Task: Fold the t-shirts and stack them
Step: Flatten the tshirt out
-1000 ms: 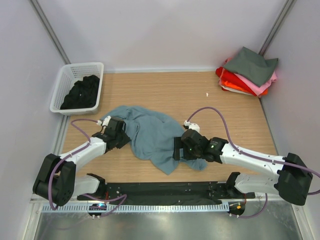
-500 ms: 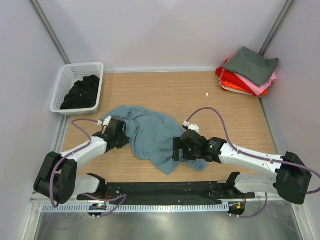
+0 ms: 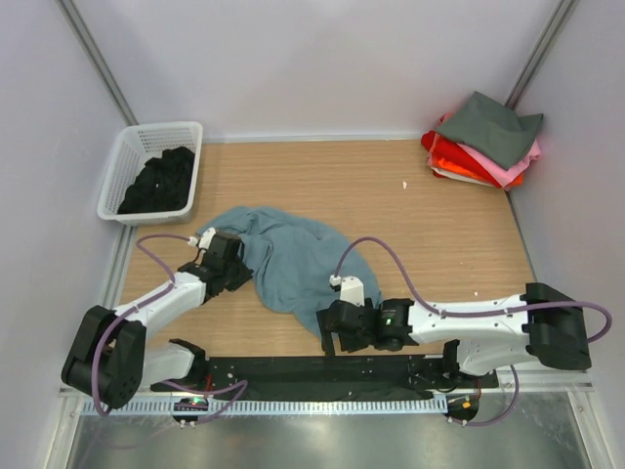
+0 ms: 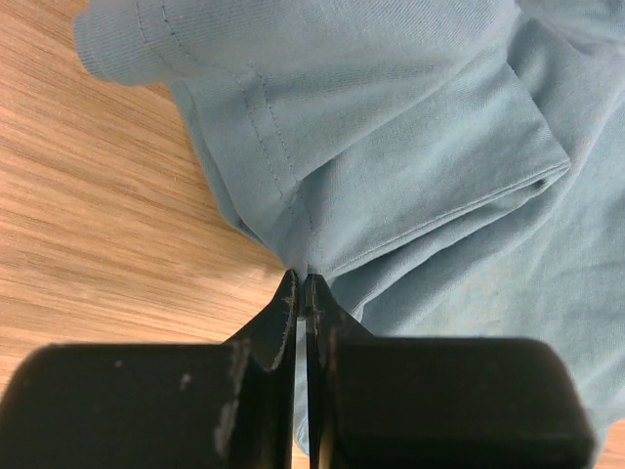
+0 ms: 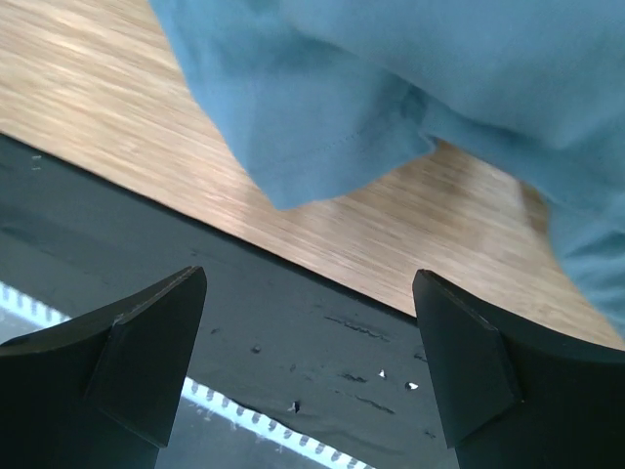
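Note:
A dusty blue-grey t-shirt (image 3: pixel 293 256) lies crumpled on the wooden table, left of centre. My left gripper (image 3: pixel 234 270) is at its left edge, shut on a fold of the cloth; the left wrist view shows the fingertips (image 4: pixel 303 291) pinching the hem of the shirt (image 4: pixel 391 147). My right gripper (image 3: pixel 328 339) is open and empty at the shirt's near corner, by the table's front edge. In the right wrist view the gripper (image 5: pixel 310 278) hangs over the black front strip with the shirt's corner (image 5: pixel 322 127) just beyond the fingers.
A stack of folded shirts, dark grey (image 3: pixel 496 125) on top of pink, red and orange, sits at the back right corner. A white lattice basket (image 3: pixel 125 156) holding black cloth (image 3: pixel 161 181) stands at the back left. The black strip (image 5: pixel 293 332) borders the table's near edge.
My right gripper has moved left and toward the near edge, from the shirt's right lower part to its near corner. The shirt's near right flap is now hidden under my right arm. The left gripper has barely moved.

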Motion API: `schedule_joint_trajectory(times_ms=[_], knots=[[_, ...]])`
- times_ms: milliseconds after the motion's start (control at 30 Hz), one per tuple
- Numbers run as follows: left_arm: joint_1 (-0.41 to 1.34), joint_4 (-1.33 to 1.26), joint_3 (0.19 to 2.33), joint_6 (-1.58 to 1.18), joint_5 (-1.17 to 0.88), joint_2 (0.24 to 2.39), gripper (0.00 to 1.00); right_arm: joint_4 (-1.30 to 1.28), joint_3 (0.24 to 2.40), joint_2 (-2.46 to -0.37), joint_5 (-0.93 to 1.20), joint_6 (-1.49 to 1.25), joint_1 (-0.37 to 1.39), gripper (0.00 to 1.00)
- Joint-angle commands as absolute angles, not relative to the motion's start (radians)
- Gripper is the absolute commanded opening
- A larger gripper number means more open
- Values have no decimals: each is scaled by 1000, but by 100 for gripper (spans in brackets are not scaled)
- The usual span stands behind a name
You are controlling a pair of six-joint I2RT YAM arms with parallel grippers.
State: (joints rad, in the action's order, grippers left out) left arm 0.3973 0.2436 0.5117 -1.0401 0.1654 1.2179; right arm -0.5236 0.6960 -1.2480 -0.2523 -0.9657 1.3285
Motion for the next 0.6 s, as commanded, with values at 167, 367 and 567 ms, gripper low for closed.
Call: schedule_joint_trajectory(times_ms=[167, 367, 567], knots=[[400, 201, 495, -1032, 187, 1178, 0, -532, 719, -1302, -393, -1095, 1358, 94], [402, 195, 491, -1031, 186, 1172, 0, -447, 715, -1403, -387, -1065, 1287, 93], [402, 192, 489, -1031, 187, 1175, 0, -264, 644, -1424, -302, -1026, 1195, 74]])
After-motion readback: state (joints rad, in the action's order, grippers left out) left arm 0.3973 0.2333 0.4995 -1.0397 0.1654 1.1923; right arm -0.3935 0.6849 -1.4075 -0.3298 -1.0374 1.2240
